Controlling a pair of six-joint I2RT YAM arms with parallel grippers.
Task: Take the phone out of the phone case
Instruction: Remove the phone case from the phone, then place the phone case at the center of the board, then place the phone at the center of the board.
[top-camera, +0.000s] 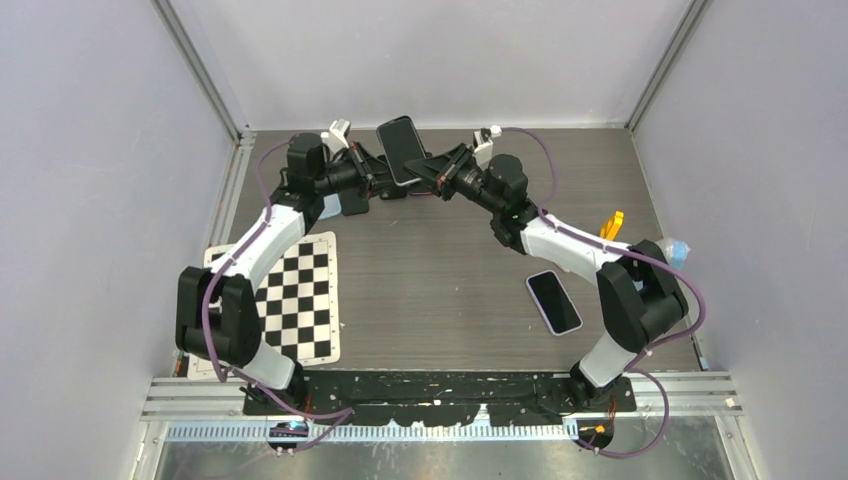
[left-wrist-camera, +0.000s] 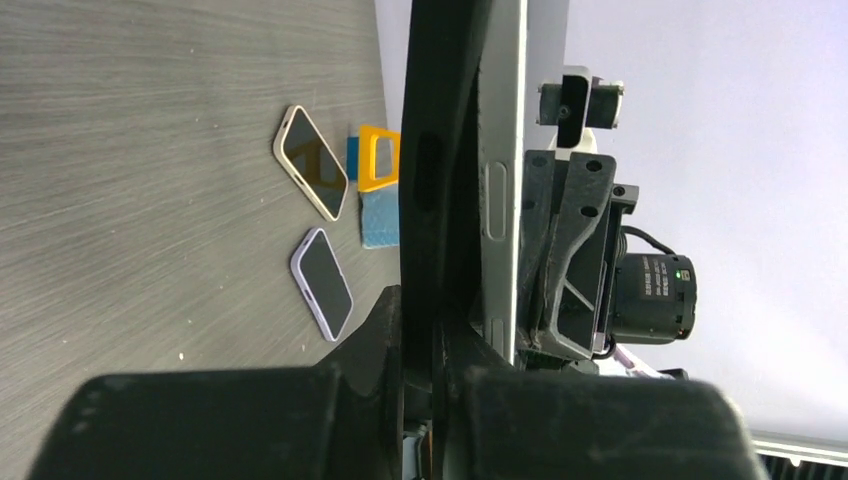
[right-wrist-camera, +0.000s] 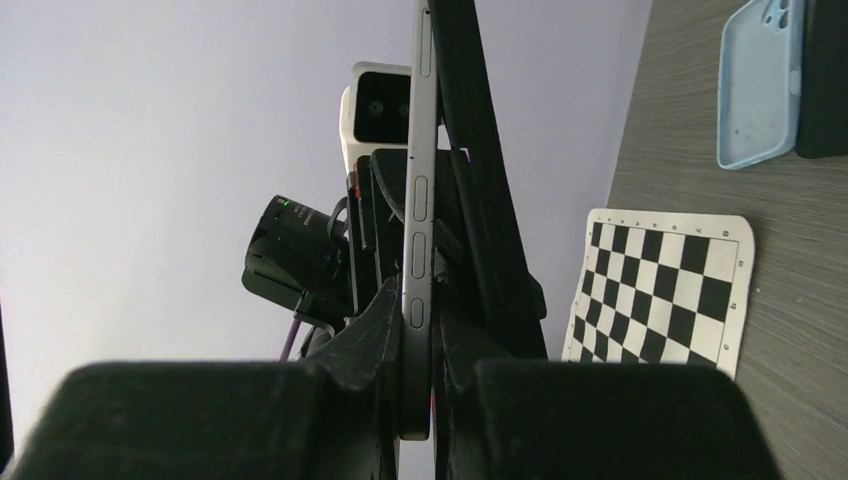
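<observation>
High over the far middle of the table both arms meet at a phone (top-camera: 400, 148) with a dark screen and a silver edge (right-wrist-camera: 418, 200). Its black phone case (left-wrist-camera: 440, 150) lies along the phone's back and slants away from it in the right wrist view (right-wrist-camera: 490, 220). My left gripper (left-wrist-camera: 437, 325) comes from the left (top-camera: 386, 180) and is shut on the case's edge. From the right, my right gripper (top-camera: 426, 170) is shut on the phone's silver side (right-wrist-camera: 418, 330), just under its side buttons.
A purple phone (top-camera: 553, 301) lies on the table at the right. A cream-cased phone (left-wrist-camera: 312, 175), a yellow object (top-camera: 611, 224) and a blue pad (left-wrist-camera: 380, 220) lie nearby. A light blue case (right-wrist-camera: 760, 85) and a checkerboard sheet (top-camera: 295, 300) are on the left.
</observation>
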